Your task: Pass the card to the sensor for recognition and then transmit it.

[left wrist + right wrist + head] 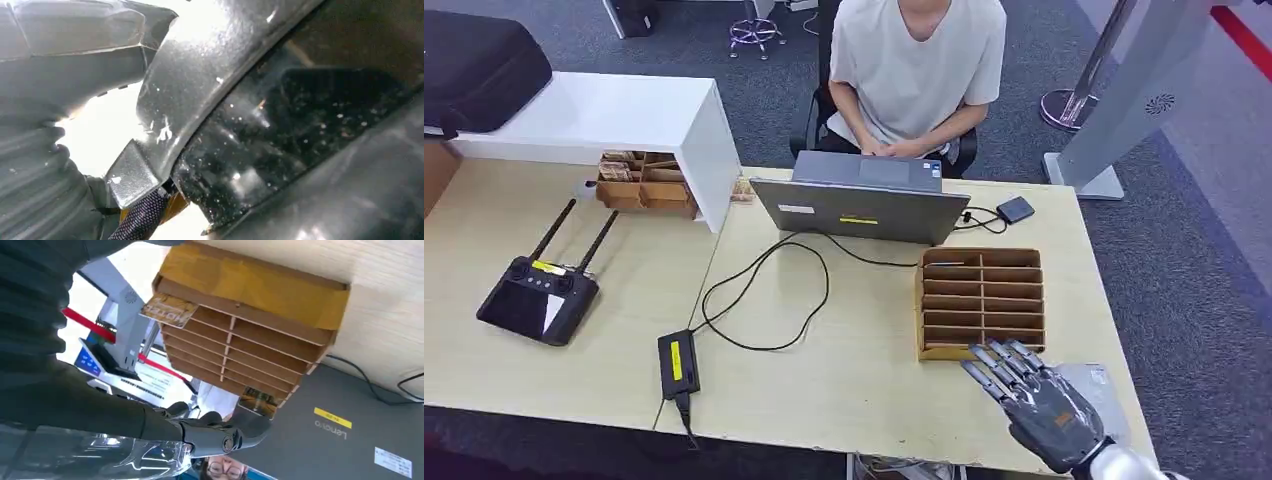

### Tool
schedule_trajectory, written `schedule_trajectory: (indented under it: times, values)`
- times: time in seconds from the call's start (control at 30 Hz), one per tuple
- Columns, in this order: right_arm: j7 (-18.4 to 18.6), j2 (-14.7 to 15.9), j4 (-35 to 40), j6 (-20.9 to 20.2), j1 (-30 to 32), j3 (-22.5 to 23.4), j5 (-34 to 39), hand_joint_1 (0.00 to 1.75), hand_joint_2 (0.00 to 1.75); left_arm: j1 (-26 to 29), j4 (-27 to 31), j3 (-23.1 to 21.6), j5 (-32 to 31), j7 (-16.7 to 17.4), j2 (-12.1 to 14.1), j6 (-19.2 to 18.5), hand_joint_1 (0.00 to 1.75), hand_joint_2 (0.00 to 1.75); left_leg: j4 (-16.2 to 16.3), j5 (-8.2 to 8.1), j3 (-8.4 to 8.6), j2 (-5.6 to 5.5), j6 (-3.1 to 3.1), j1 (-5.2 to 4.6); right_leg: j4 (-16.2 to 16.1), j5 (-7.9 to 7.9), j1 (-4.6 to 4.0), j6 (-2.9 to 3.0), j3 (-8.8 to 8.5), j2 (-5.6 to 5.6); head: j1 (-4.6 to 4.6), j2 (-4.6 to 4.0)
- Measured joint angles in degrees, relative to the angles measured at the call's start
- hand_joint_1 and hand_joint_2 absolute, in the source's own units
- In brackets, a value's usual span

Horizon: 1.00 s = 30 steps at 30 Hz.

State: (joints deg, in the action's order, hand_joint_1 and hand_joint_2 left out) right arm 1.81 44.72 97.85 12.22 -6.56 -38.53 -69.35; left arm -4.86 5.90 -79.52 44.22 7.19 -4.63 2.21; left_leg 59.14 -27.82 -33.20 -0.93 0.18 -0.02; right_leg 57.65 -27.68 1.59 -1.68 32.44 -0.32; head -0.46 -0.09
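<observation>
The right hand covers part of a flat pale-grey object near the table's corner, the laptop lid hides its screen, and the person is cut off above the shoulders.

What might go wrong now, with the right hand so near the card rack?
1. The right hand hovers beside the rack; its spread fingers may bump the near edge and push the rack toward the laptop.
2. Two cards stick out of the slots, thin and on edge, so a pinch may slip.
3. A loose cable lies across the table and might snag.
</observation>
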Motion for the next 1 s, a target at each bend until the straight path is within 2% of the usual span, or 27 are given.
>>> schedule_trajectory:
  times: [0.53,0.63,0.8,1.0]
  values:
    - [0.00,-3.30,-2.71,0.13,0.09,-0.07,-0.24,0.00,1.75,-0.02,0.00,-0.28,-0.04,0.02,0.00,-0.07,0.00,1.75,0.00,0.00,0.00,0.00,0.00,-0.04,0.00,0.00,0.04,0.00,0.02,0.01,-0.02,0.00]
    - [-0.02,-4.26,-3.37,1.21,0.08,-0.07,-0.55,0.00,1.75,-0.07,0.00,-0.37,-0.33,0.13,0.00,-0.18,0.00,1.75,0.00,0.00,-0.01,0.00,0.00,-0.04,0.01,0.00,0.04,0.00,0.01,0.01,0.00,0.00]
    - [0.02,-8.76,-7.22,4.04,-1.15,-0.91,-3.25,0.00,1.75,-0.23,0.00,-0.50,-0.87,0.52,0.00,-0.42,0.00,1.75,0.00,0.01,0.01,0.03,-0.01,-0.03,0.02,0.00,0.03,0.00,0.02,0.05,0.00,0.00]
    - [0.77,-13.29,-12.46,5.47,-3.35,-2.23,-4.09,0.00,1.75,-0.37,0.00,-0.90,-1.20,0.77,-0.02,-0.72,0.00,1.75,0.00,0.02,0.00,0.03,-0.02,-0.02,0.04,0.01,0.03,0.00,0.01,0.06,0.00,0.00]
